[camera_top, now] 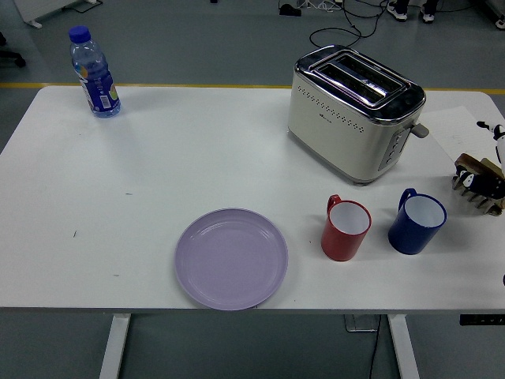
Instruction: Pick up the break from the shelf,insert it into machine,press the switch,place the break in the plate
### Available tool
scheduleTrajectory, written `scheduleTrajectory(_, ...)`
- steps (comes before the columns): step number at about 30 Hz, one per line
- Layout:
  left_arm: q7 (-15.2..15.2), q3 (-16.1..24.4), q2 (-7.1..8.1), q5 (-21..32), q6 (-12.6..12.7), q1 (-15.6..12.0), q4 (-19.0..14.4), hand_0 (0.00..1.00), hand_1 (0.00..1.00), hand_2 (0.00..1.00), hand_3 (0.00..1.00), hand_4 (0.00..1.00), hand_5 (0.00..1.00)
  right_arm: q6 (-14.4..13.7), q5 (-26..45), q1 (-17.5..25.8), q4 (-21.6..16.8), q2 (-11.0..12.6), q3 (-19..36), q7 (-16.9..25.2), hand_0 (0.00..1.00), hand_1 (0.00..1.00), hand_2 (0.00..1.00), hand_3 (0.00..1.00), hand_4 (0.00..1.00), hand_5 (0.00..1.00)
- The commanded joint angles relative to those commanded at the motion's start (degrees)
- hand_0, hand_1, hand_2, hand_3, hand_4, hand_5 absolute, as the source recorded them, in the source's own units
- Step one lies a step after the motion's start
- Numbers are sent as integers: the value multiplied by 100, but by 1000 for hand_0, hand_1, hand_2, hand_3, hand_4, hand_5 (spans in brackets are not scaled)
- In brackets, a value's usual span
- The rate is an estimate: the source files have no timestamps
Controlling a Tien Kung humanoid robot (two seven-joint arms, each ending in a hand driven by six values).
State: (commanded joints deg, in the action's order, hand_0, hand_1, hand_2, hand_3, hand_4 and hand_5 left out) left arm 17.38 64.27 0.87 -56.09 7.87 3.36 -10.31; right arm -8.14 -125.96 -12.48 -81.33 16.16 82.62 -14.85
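Observation:
At the table's right edge a wooden rack (480,194) holds a brown bread slice (473,166). My right hand (482,155) reaches in from the right edge and only its black-and-white fingertips show. One fingertip (471,180) lies on the front of the slice and another (491,129) stands well above the rack, so the hand is open around the bread. The cream and chrome toaster (355,110) stands at the back right, its slots empty and its lever (420,130) up. The purple plate (231,258) sits empty near the front edge.
A red mug (345,229) and a blue mug (416,223) stand between the toaster and the table's front edge, close to the rack. A water bottle (94,73) stands at the back left. Cables lie on the floor behind the table.

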Motion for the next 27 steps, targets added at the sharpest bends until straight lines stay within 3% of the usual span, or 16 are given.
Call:
scheduleTrajectory(6,-7,17,6,-11,27,9,0,420,491,539,618,419,998,20,-36,-109,122,-51,-123,-88,935,840,906,903,772,186)
scheduleTrajectory(21,19,8,15,-34,33,25,0,421,490,539,611,418,998,169,-404,-678,926,28,-563,-721,891,822,873,861,763,194)
scheduleTrajectory(22,19,9,15,-38,34,24,0,421,489,535,610,418,998,183,-404,-701,954,31,-576,-755,785,715,719,779,748,194)
scheduleTrajectory(27,15,16,20,-41,41,22,0,421,489,535,610,418,998,210,-404,-787,1024,58,-661,-939,785,715,719,779,748,194)
